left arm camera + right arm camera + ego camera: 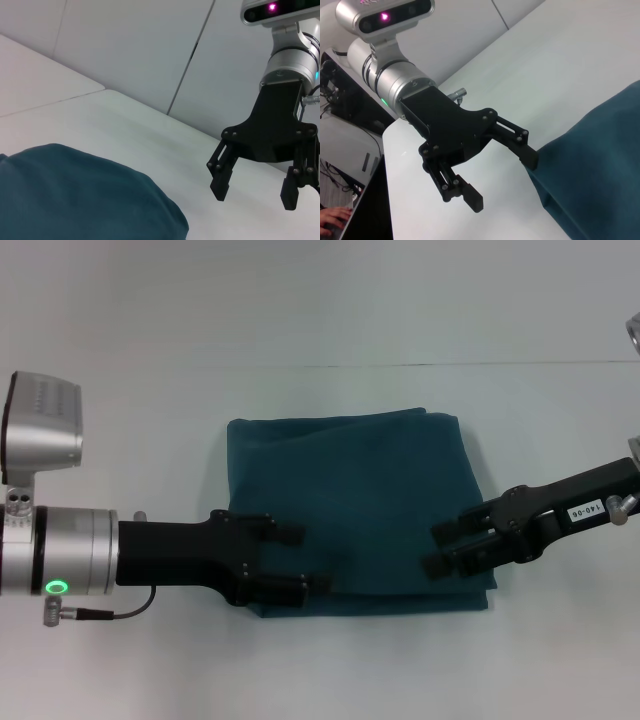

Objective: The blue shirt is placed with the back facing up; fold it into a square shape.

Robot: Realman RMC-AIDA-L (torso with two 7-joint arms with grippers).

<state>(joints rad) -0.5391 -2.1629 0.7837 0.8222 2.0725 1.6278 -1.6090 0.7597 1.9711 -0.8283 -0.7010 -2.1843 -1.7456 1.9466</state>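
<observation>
Overhead, the blue shirt (350,510) lies already folded into a near-square bundle in the middle of the white worktop (330,300), a little wider than deep. The left pincer (297,560) reaches in over its left near edge and the right pincer (447,548) over its right near edge, both spread wide and gripping nothing; each sits about equally close, tips pointing toward the other along the shirt's long axis.

From the left wrist, the shirt (80,195) shows as a rounded fold, with the right pincer (255,192) hanging apart beside it, jaws wide.

From the right wrist, the left pincer (502,177) is open, one finger right at the shirt's (595,170) edge; I judge the fold nearly done
</observation>
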